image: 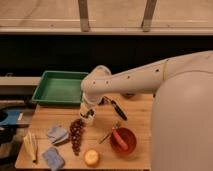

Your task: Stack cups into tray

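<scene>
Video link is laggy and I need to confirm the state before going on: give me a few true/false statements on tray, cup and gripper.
1. The green tray holds no cup. True.
2. The gripper hangs over the tray. False: it is down at the cup on the wooden table, in front of the tray.
3. The grapes lie in the tray. False: they lie on the table beside the cup.
4. The orange-red bowl stands on the table. True.
</scene>
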Controlling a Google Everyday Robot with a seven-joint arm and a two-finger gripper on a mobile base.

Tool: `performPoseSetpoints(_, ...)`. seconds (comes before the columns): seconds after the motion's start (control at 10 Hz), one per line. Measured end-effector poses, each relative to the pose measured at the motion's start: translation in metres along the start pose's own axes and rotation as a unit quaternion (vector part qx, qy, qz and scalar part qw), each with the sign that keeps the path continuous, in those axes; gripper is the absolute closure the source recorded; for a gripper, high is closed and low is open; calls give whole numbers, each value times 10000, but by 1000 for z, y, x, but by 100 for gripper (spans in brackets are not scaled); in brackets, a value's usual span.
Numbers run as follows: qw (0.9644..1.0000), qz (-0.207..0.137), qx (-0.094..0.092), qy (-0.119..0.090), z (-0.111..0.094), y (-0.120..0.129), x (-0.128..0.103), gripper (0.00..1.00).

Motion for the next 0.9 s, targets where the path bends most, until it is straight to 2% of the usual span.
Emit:
performPoseSetpoints(0.1, 9993, 49, 251, 276, 3, -12, 2, 33)
performPoseSetpoints(0.2, 9971, 113, 496, 558, 8, -27, 4, 33)
performPoseSetpoints(0.3, 9944, 152, 688, 791, 13, -36, 4, 33)
performPoseSetpoints(0.4, 9926, 204, 781, 902, 16, -43, 7, 33)
performPoseSetpoints(0.6, 9908, 369, 823, 1007, 20, -54, 17, 33)
performPoseSetpoints(0.9, 9916, 610, 643, 940, 32, -58, 27, 33)
